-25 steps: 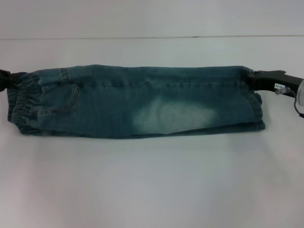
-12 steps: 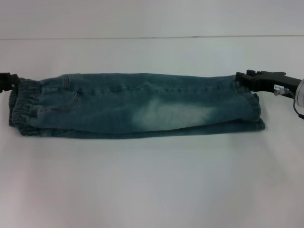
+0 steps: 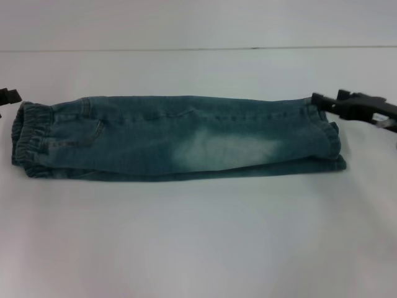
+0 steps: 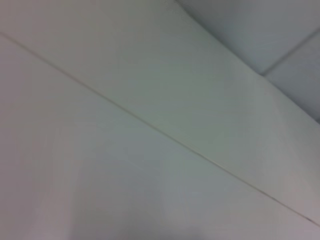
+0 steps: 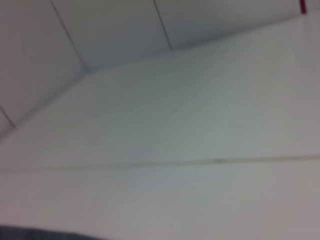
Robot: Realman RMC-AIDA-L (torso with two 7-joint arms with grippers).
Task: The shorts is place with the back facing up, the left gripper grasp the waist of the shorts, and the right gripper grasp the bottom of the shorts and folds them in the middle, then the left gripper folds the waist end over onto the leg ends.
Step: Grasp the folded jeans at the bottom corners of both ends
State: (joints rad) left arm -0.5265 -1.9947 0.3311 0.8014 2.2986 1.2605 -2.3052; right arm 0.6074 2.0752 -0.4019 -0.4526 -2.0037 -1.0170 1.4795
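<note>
Denim shorts [image 3: 177, 138] lie folded lengthwise on the table [image 3: 198, 242], so 1st fold looks done imo. Left gripper [image 3: 8, 97] sits just off the waistband [image 3: 30, 138], right gripper [image 3: 322, 101] by the leg hems [image 3: 332, 146], both apparently let go; both grippers' jaws are open tbh.

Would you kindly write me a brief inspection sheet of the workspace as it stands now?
Surface: white table, bare around the garment.
Job's things: shorts lie flat, folded lengthwise into a long strip; waist at the robot's left end, leg ends at its right end; second fold not yet done.
Clutter: nothing seen.
Grippers: left gripper at the left edge of the head view, just off the waist, not touching; right gripper at the far corner of the leg ends, contact unclear.
Cables: nothing clearly seen.
Surroundings: pale wall behind the table; wrist views show mostly plain pale surfaces, with a bit of the denim in the right one.
</note>
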